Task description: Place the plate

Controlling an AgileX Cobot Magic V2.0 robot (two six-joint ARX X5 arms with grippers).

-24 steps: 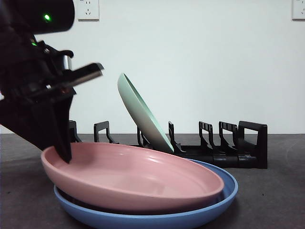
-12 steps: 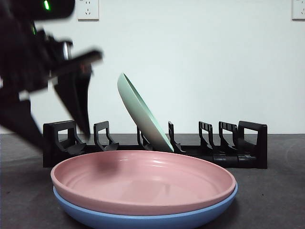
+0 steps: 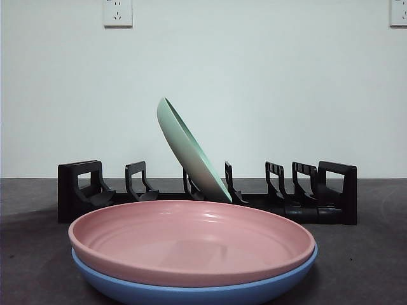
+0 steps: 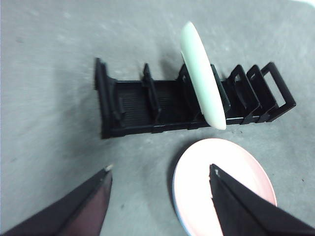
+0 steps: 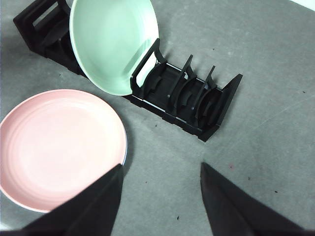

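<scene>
A pink plate (image 3: 191, 244) lies flat on a blue plate (image 3: 210, 293) at the front of the table. It also shows in the left wrist view (image 4: 224, 184) and the right wrist view (image 5: 59, 147). A pale green plate (image 3: 191, 152) stands tilted in the black rack (image 3: 82, 184); it also shows in the left wrist view (image 4: 203, 73) and the right wrist view (image 5: 113, 42). My left gripper (image 4: 160, 172) is open and empty, high above the table beside the plates. My right gripper (image 5: 161, 169) is open and empty, also high above. Neither shows in the front view.
The black rack (image 4: 128, 105) has several empty slots on both sides of the green plate; it also shows in the right wrist view (image 5: 192, 105). Grey table (image 5: 266, 73) lies around it. Wall sockets (image 3: 117, 11) sit on the white wall behind.
The left gripper let go of the pink plate's rim, rose and left the front view. The pink plate dropped from tilted to flat on the blue plate.
</scene>
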